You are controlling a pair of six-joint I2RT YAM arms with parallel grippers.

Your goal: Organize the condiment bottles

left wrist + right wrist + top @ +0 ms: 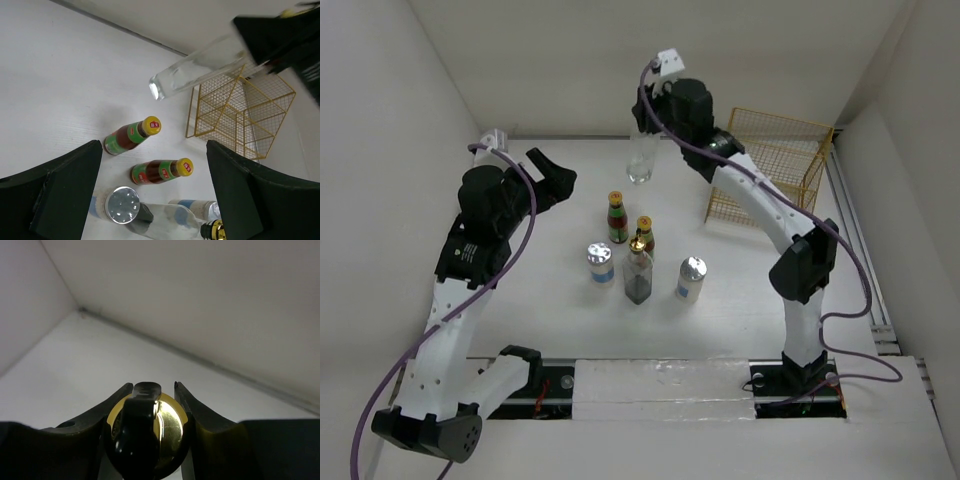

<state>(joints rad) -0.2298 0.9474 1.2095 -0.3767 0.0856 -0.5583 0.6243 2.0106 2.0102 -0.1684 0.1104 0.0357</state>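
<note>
Where my right pincer (645, 118) closes, it is clamped on the gold cap (167, 425) of a clear glass bottle (640, 160). In the right wrist view both fingers press the cap's sides, with a dark piece of the top standing between them. That bottle hangs upright below the pincer in the upper middle of the top view; whether its base touches the table (540, 300) I cannot tell. To its right in that view stands the gold wire rack (770, 165), apart from the bottle.

My left pincer (558, 180) is spread wide with nothing in it, at the left of the top view, pointed toward the middle. Between its fingers (65, 190) the left wrist view takes in the other bottles, grouped upright at the centre of the table. One red sauce bottle (617, 218) stands close beside the other red sauce bottle (645, 235). Lower in the top view is the second clear bottle (638, 272), gold-capped — a white shaker (600, 263) near its left, another shaker (690, 278) near its right.
</note>
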